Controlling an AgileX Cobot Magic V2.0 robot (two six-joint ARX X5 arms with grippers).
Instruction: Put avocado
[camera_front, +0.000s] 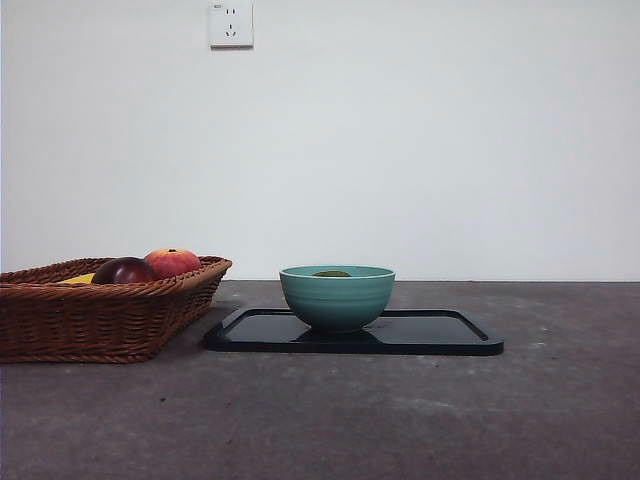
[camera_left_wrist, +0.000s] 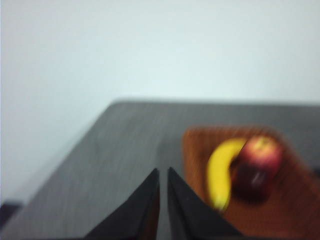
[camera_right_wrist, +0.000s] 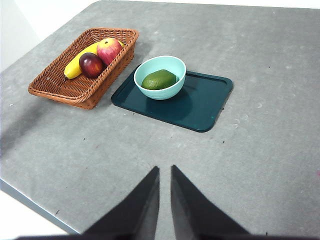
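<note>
The olive-green avocado (camera_right_wrist: 159, 79) lies inside a teal bowl (camera_right_wrist: 172, 65) that stands on a dark tray (camera_right_wrist: 200, 102). In the front view only its top (camera_front: 331, 273) shows above the bowl's rim (camera_front: 337, 300). My right gripper (camera_right_wrist: 164, 171) is shut and empty, raised high and well back from the tray. My left gripper (camera_left_wrist: 163, 172) is shut and empty, raised beside the wicker basket (camera_left_wrist: 200, 145); that view is blurred. Neither gripper shows in the front view.
The wicker basket (camera_right_wrist: 55, 85) stands next to the tray and holds a banana (camera_right_wrist: 75, 65), a dark red-purple fruit (camera_right_wrist: 91, 64) and a red-orange peach-like fruit (camera_right_wrist: 108, 49). A wall socket (camera_front: 230, 24) is on the back wall. The table's edge (camera_right_wrist: 30, 197) runs near the right gripper.
</note>
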